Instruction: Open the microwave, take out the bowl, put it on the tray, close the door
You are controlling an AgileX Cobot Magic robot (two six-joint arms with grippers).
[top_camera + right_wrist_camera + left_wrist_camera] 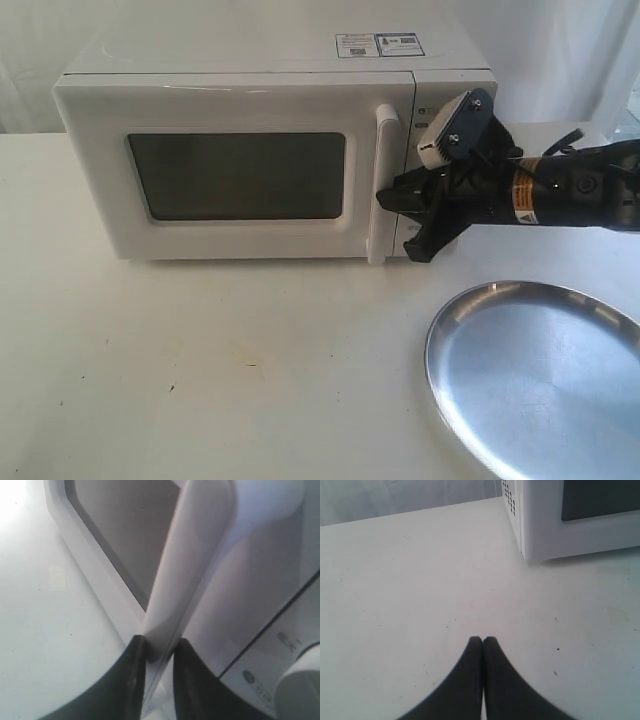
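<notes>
The white microwave (250, 100) stands at the back of the table with its door (240, 175) closed; the dark window shows nothing inside, so the bowl is hidden. My right gripper (400, 205) reaches in from the right and is shut on the lower part of the vertical white handle (383, 185). In the right wrist view the handle (195, 555) runs between the two black fingers of that gripper (160, 647). The silver tray (545, 380) lies empty at the front right. My left gripper (483, 640) is shut on nothing, over bare table near the microwave's corner (560, 530).
The right arm's wrist camera housing (455, 125) covers the microwave's dial panel. One white dial (300, 690) shows beside the right fingers. A white table (200, 380) spreads in front of the microwave, and a pale curtain hangs behind.
</notes>
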